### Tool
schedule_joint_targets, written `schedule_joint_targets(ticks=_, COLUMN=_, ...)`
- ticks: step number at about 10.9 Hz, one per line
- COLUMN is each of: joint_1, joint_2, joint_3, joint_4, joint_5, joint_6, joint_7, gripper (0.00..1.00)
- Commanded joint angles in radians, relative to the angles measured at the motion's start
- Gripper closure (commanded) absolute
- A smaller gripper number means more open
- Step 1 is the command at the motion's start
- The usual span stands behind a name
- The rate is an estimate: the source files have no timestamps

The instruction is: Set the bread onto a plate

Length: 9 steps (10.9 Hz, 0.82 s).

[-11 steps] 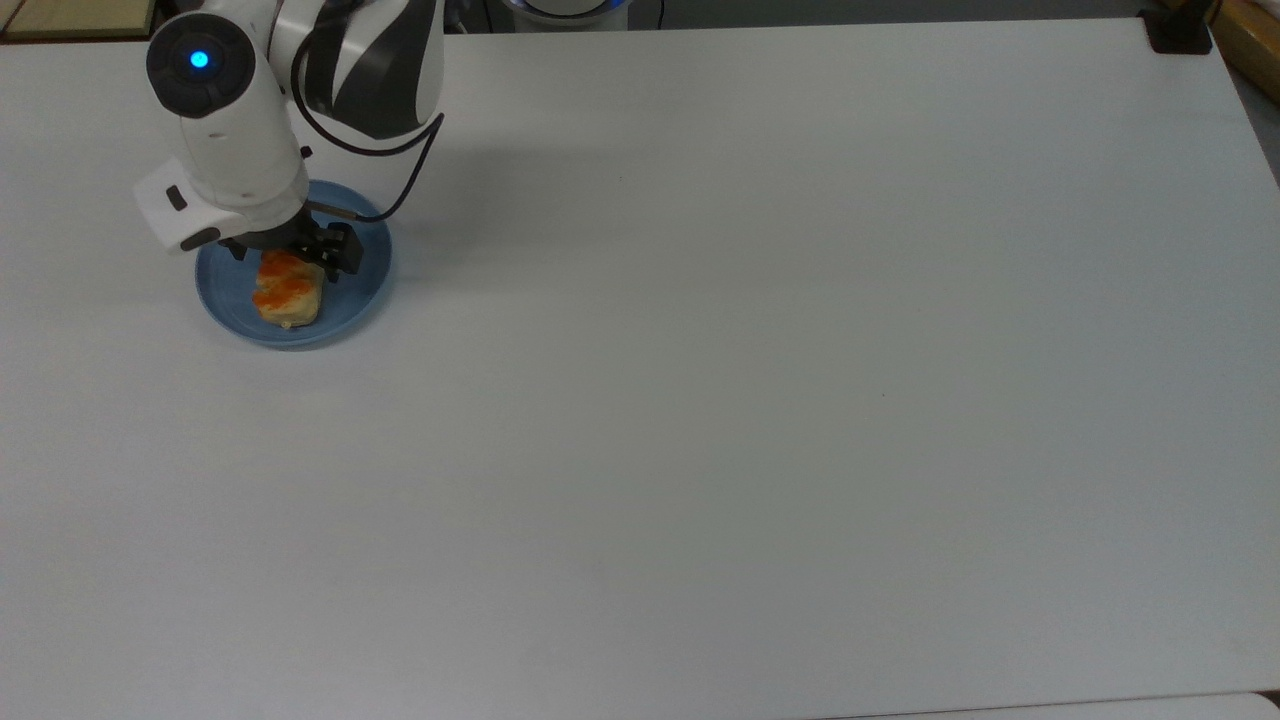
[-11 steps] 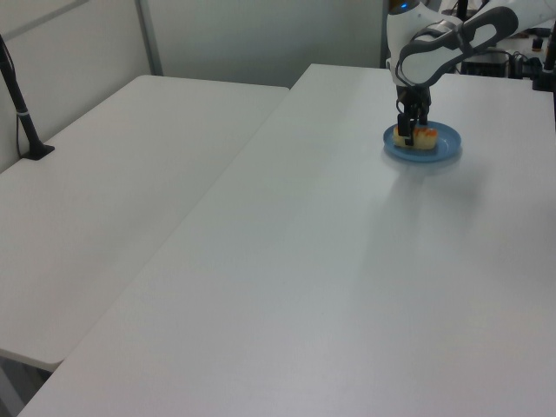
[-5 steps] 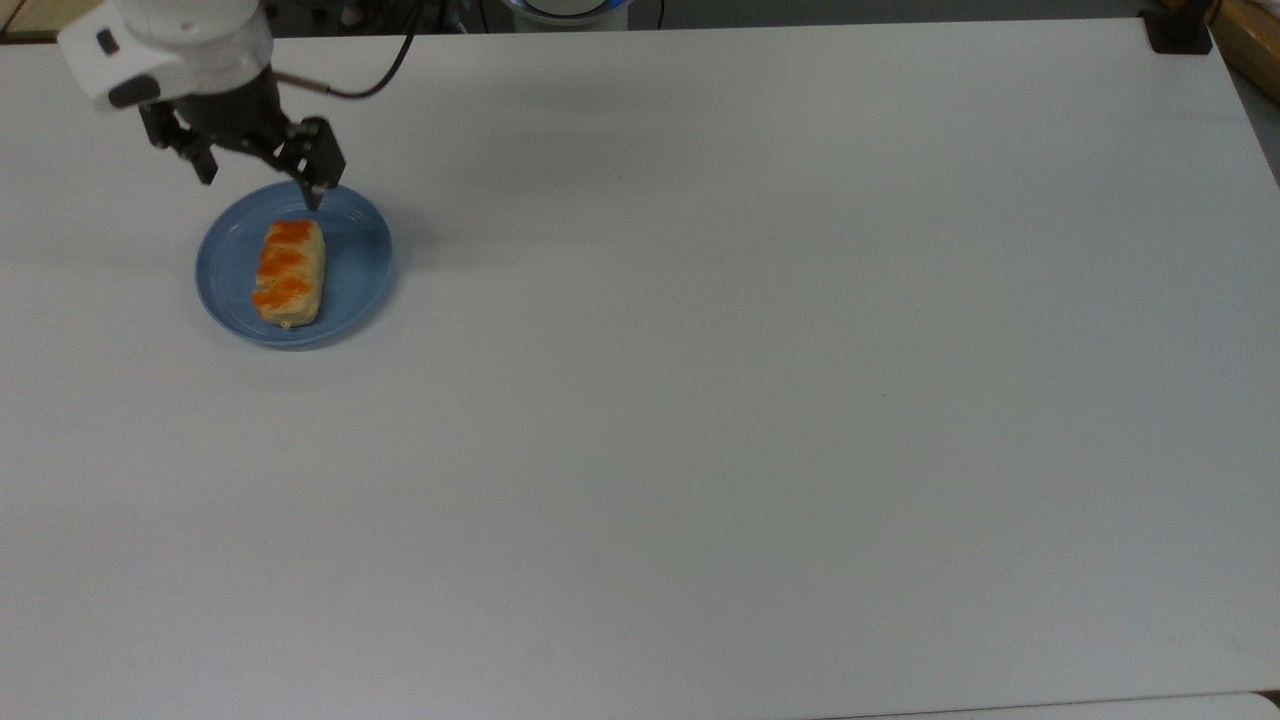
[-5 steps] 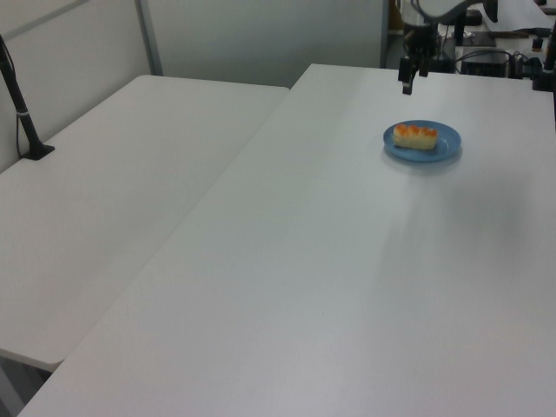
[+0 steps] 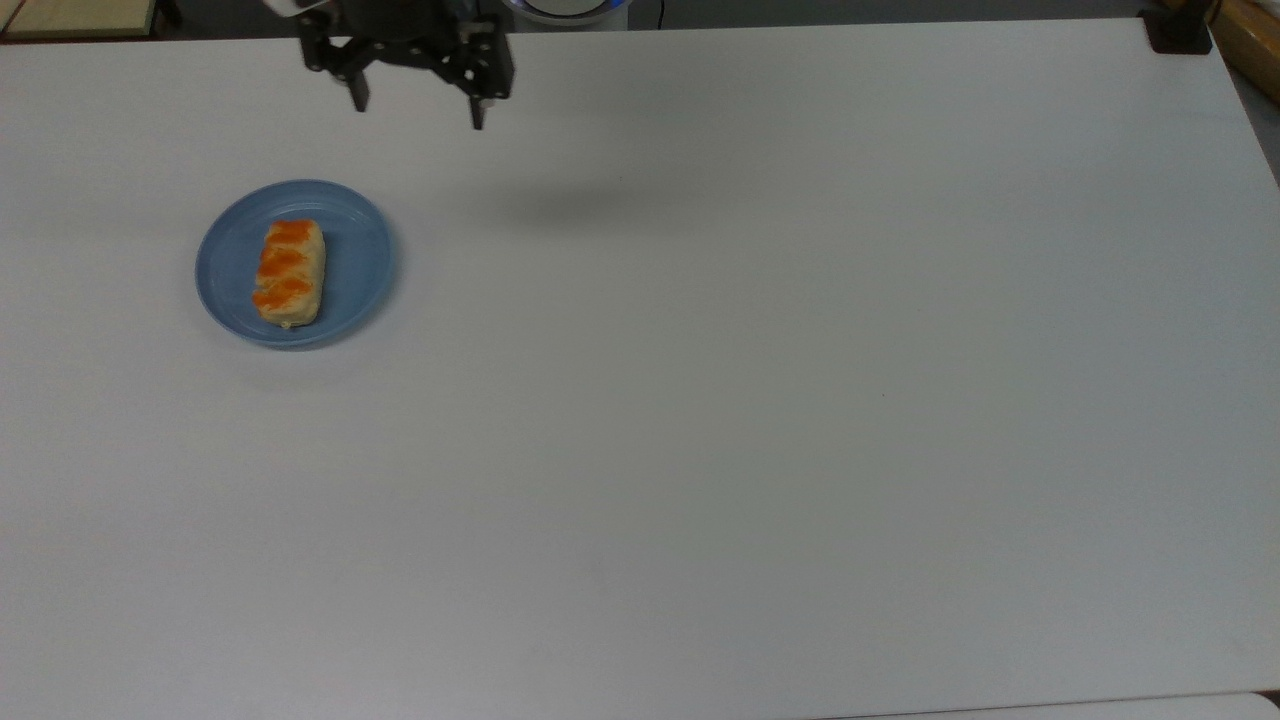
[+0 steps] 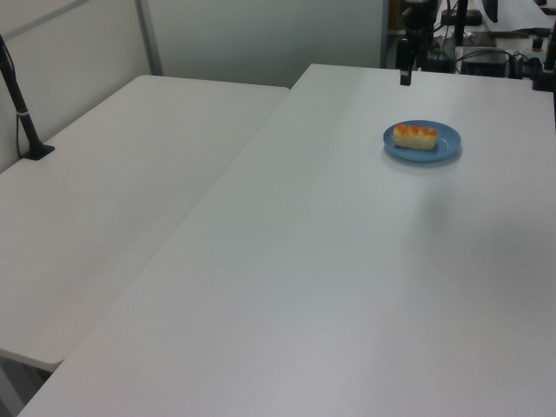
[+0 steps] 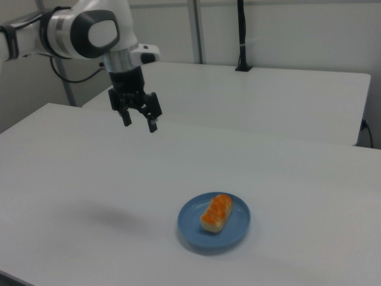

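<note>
The bread [image 5: 289, 272], a pale loaf with orange-brown bumps, lies on the round light-blue plate [image 5: 355, 262] at the top view's left. The same bread [image 7: 216, 213] rests lengthwise on the plate [image 7: 237, 229] in the right view, and the bread [image 6: 415, 135] sits on the plate [image 6: 443, 148] in the left view. My gripper [image 5: 417, 108] hangs open and empty well above the table, up and to the right of the plate in the top view. In the right view the gripper [image 7: 139, 123] is high and to the plate's left.
The white table [image 5: 760, 400] stretches wide to the top view's right. A second white table [image 6: 113, 200] adjoins at the left view's left, with a black post [image 6: 22, 113] on it. A black clamp [image 5: 1178, 32] sits at the top view's far right corner.
My gripper let go of the bread, rose off the plate and swung away to the top view's right. The bread stayed on the plate.
</note>
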Motion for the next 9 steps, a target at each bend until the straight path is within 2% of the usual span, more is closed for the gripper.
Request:
schedule_joint_targets(ticks=1, joint_1=0.039, joint_2=-0.023, joint_3=0.021, joint_4=-0.006, joint_5=0.012, joint_6=-0.014, joint_7=0.03, gripper=0.0)
schedule_joint_targets(ticks=3, joint_1=0.037, joint_2=-0.021, joint_3=0.024, joint_4=-0.006, joint_5=0.048, joint_6=-0.012, joint_7=0.024, gripper=0.0)
schedule_joint_targets(ticks=9, joint_1=0.02, joint_2=-0.021, joint_3=0.033, joint_4=-0.006, joint_5=0.049, joint_6=-0.018, joint_7=0.027, gripper=0.0)
